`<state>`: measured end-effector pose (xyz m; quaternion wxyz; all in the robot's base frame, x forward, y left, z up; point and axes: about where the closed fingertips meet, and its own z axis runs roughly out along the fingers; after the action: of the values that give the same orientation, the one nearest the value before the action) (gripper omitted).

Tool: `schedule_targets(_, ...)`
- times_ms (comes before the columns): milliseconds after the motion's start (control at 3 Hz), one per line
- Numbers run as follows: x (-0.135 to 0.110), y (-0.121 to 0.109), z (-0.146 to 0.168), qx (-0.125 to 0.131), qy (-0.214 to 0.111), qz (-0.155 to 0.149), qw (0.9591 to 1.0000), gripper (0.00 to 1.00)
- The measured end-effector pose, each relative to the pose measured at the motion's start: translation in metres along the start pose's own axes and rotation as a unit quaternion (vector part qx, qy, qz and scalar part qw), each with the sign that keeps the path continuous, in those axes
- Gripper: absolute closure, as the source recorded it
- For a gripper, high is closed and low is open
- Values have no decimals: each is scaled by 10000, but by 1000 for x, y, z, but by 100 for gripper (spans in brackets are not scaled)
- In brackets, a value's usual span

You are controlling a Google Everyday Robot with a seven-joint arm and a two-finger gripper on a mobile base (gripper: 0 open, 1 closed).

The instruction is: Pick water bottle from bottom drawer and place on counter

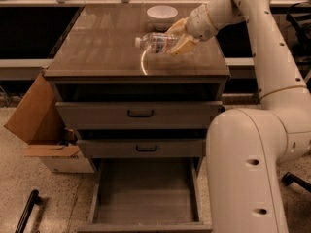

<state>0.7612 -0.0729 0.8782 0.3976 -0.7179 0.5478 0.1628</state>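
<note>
The water bottle (155,42) is clear with a white cap pointing left and lies sideways just above the counter (102,47). My gripper (176,37) is opening around the water bottle's base end, reaching in from the right over the middle of the counter. The bottom drawer (145,193) stands pulled open below, its grey floor bare.
A white bowl (162,13) sits at the back of the counter, just behind the gripper. Two upper drawers (141,114) with black handles stand partly open. A cardboard box (41,125) stands left of the cabinet. My white arm and base fill the right side.
</note>
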Motion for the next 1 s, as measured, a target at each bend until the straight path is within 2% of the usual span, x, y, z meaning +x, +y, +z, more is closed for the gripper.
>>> schedule_targets(333,8,-7,-4,94,292,110,9995,14)
schedule_targets(667,12,-13,-8,159,541,133,9983,0)
schedule_targets(1000,14,-17,-13,239,637,114,9976,0)
